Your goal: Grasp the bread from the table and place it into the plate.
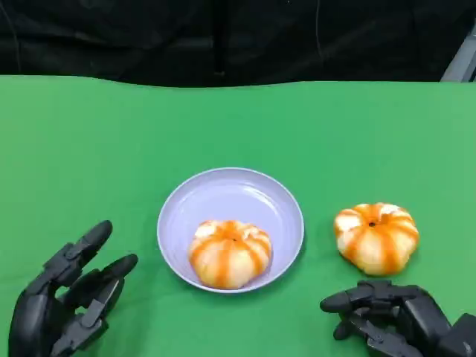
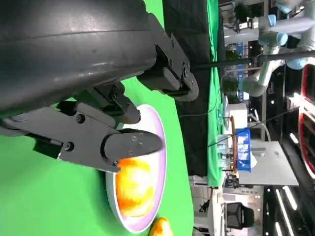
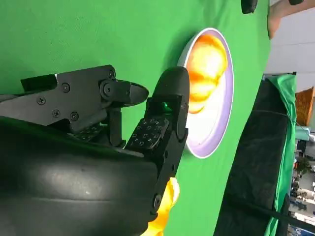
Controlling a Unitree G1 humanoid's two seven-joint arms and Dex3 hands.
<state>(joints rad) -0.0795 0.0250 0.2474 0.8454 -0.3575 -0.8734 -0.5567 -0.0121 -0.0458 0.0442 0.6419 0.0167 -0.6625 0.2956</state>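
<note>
Left hand (image 1: 67,297): low at the near left of the table, fingers spread apart and angled toward the plate, nothing held.
Left hand, wrist view (image 2: 113,118): fingers apart above the green cloth, reaching toward the plate's rim without touching it.
Right hand (image 1: 390,316): near right edge, empty, fingers loosely apart and pointing left, just short of the loose bread; no contact seen.
Right hand, wrist view (image 3: 147,118): fingers parted, open air between them, nothing gripped.
Bread on the table (image 1: 376,237): round, orange-striped bun, resting on the cloth right of the plate, well clear of the rim, just beyond the right hand.
Same bread, right wrist view (image 3: 165,206): orange edge peeking from behind the hand's shell, possibly very close to it, hard to judge here.
Bread in the plate (image 1: 229,253): second striped bun, sitting toward the plate's near side.
Plate (image 1: 245,190): lavender, round, centre of the table, between the two hands.
Table (image 1: 111,134): green cloth, black backdrop behind.
</note>
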